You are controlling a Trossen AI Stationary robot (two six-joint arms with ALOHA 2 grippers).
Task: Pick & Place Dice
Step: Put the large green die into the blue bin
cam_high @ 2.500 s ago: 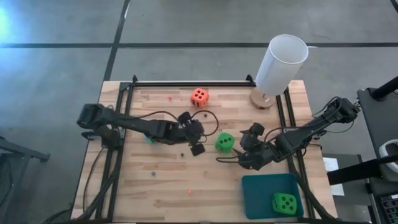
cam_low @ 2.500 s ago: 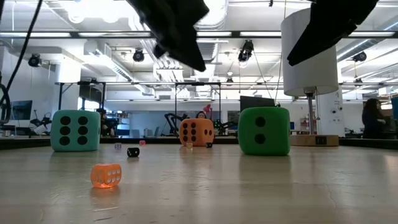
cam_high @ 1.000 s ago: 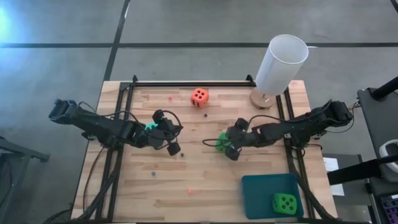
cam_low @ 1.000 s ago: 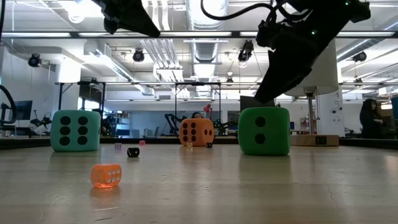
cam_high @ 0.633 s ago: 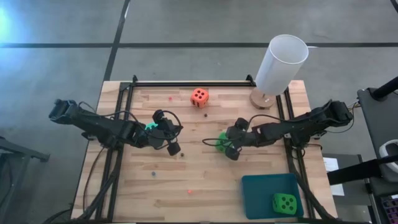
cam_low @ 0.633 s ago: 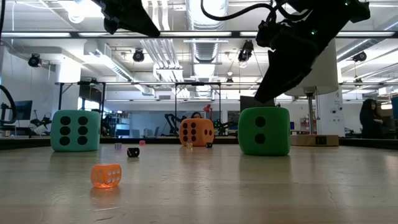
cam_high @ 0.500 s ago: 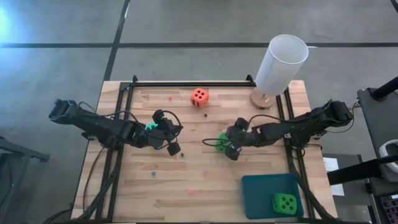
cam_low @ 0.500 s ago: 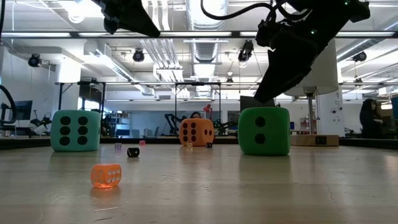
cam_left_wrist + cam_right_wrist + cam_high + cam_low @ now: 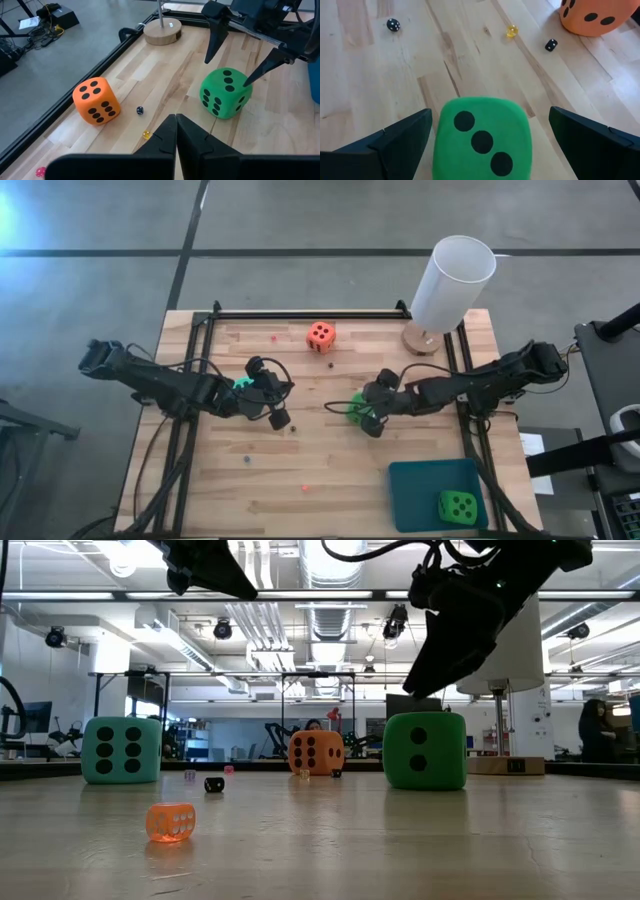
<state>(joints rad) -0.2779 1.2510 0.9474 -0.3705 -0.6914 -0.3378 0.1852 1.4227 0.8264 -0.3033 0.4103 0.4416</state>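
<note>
While the right gripper [image 9: 366, 412] is poised over the table's middle, the scene is read one view at a time.

High view: a green die [image 9: 357, 406] is seen mid-table, partly hidden under the right gripper; a second green die [image 9: 457, 505] is already lodged in the teal tray [image 9: 415, 485]; the orange-red die [image 9: 321, 335] is set near the far edge, beside the white cylinder [image 9: 451, 280]. The left gripper [image 9: 279, 415] is held over the left half, the turquoise die [image 9: 241, 383] peeping out beside it.

Low view: the green die [image 9: 425, 750] is shown resting on the wood, with the right gripper above it and not yet lowered around it.

Left wrist view: the left fingers [image 9: 165, 140] are seen pressed together, with nothing between them.

Right wrist view: the jaws are spread wide, one finger [image 9: 395, 140] on each side of the green die [image 9: 482, 137].

Step, as judged: the die should be kept centred, the descent made straight, and the soft cube closed on gently.
</note>
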